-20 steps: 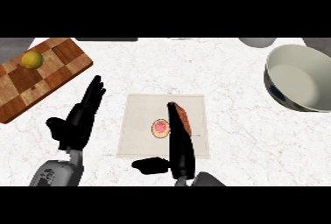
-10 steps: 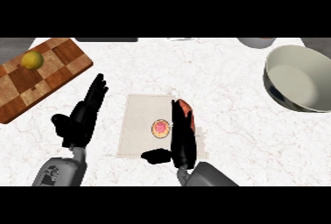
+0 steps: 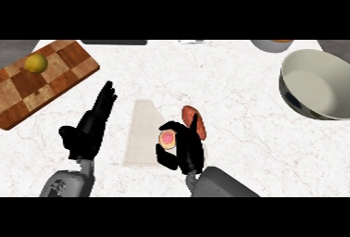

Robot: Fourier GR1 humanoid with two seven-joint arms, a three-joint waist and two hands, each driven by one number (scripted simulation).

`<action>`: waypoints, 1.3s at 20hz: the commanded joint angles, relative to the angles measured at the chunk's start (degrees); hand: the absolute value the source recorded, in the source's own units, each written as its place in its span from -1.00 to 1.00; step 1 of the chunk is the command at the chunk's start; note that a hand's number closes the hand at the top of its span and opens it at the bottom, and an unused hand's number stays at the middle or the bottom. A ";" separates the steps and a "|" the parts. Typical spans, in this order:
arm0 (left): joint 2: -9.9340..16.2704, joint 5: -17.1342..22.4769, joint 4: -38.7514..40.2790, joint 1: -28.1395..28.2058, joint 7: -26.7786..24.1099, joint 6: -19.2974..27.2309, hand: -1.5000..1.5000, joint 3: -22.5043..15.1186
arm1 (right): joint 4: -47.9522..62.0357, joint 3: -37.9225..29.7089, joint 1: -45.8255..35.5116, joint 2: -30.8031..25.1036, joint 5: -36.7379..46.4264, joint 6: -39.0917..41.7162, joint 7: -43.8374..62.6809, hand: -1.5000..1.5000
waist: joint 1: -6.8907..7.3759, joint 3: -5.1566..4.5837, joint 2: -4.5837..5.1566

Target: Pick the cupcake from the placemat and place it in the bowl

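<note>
The right hand (image 3: 183, 150) has slid in and now curls round the cupcake (image 3: 167, 138), so the grasp looks made; lifting comes next. The bowl (image 3: 318, 83) sits well off up and right of it. Much of the placemat (image 3: 142, 134) is hidden. Left hand (image 3: 89, 132) rests with fingers straight beside it

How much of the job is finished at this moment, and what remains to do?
Done: the right hand has reached the small pink-topped cupcake on the pale placemat. In hand: its fingers curl round the cupcake; whether it is lifted I cannot tell. Left: carrying it to the large grey bowl, which holds nothing. The left hand rests open.
</note>
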 commanded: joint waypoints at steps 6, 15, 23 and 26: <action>-1.41 -1.06 1.01 -2.51 1.02 0.15 0.00 0.81 | 0.97 4.74 -1.44 0.83 -6.27 -0.98 -2.87 1.00 | -0.05 0.30 0.79; 0.72 0.48 -0.57 1.01 0.67 -0.80 0.00 3.33 | -24.52 11.01 9.21 -22.31 -13.06 16.43 -26.78 1.00 | -2.66 0.61 0.22; 1.17 0.61 -2.12 3.05 1.28 -0.50 0.00 3.91 | -48.94 -1.01 16.59 -47.00 -21.66 21.13 -48.23 1.00 | -4.90 0.53 -0.21; 1.18 0.96 -1.06 2.40 0.32 -0.07 0.00 5.20 | -56.30 -8.90 19.08 -56.19 -26.58 23.02 -52.31 1.00 | -5.81 0.42 -0.13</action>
